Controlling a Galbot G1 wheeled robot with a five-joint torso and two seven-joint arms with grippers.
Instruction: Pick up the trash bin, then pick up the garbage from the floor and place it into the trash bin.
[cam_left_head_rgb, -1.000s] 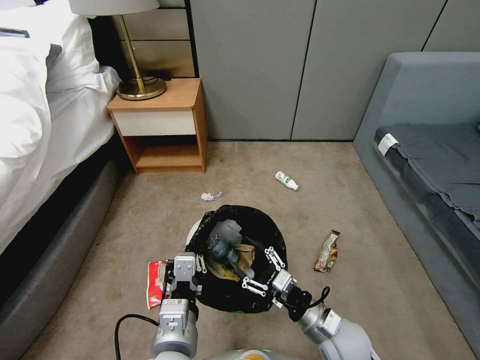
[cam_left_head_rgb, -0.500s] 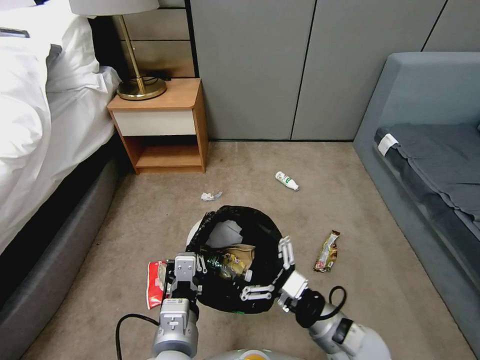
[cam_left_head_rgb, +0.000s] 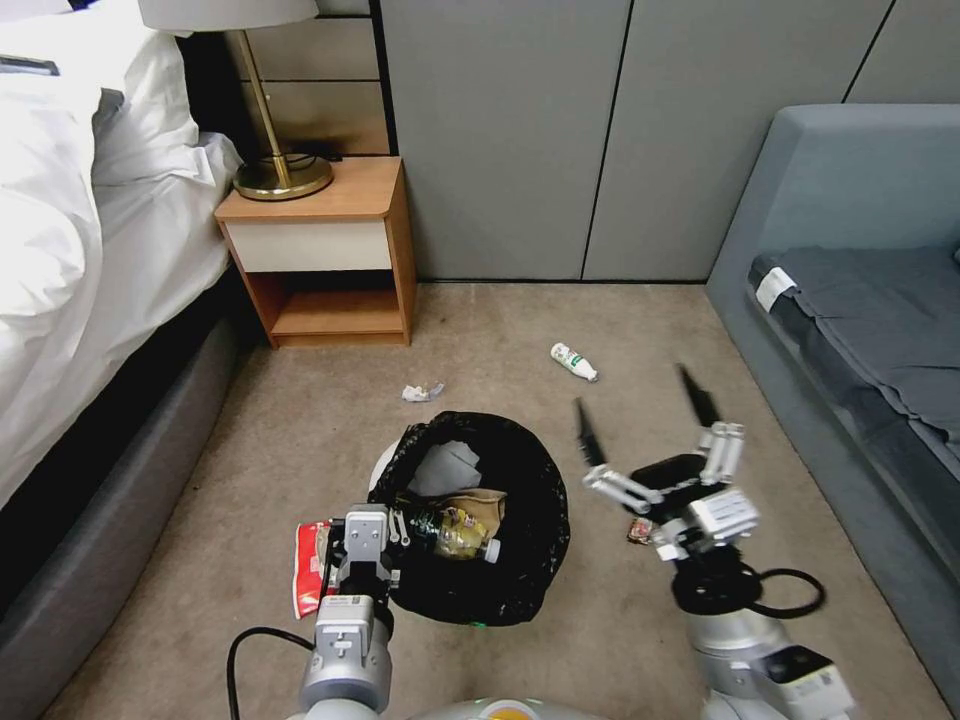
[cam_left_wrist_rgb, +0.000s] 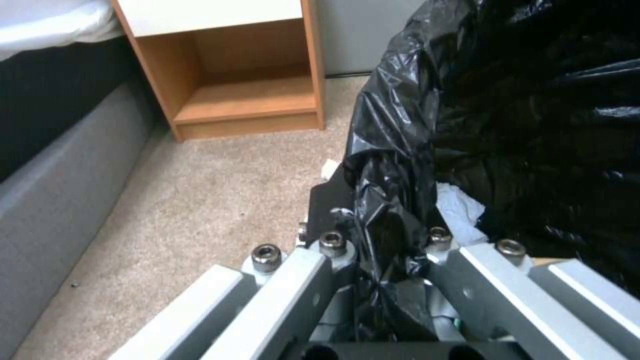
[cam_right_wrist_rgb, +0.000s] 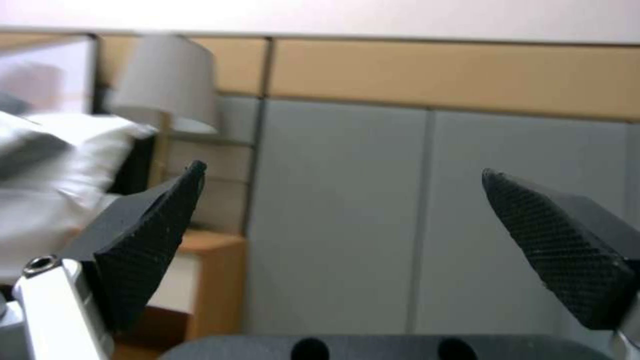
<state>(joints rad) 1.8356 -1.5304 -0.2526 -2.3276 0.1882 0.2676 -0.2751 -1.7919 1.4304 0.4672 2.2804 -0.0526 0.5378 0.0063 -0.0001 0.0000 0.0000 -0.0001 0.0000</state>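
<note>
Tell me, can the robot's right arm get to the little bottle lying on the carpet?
Probably yes. The right gripper is open and holds nothing, and only bare carpet lies between it and the little bottle. The left gripper is busy, clamped on the trash bin.

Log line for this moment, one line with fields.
left hand: shut on trash bin rim | right hand: open, empty, raised beside bin | floor: bottle, tissue, red packet

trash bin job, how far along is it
Done: the left pincer grips the trash bin by its lined rim, with a bottle and brown paper bag inside. In hand: nothing; the right pincer is open, raised. Left on the floor: small bottle, tissue, red-white packet, wrapper.
</note>
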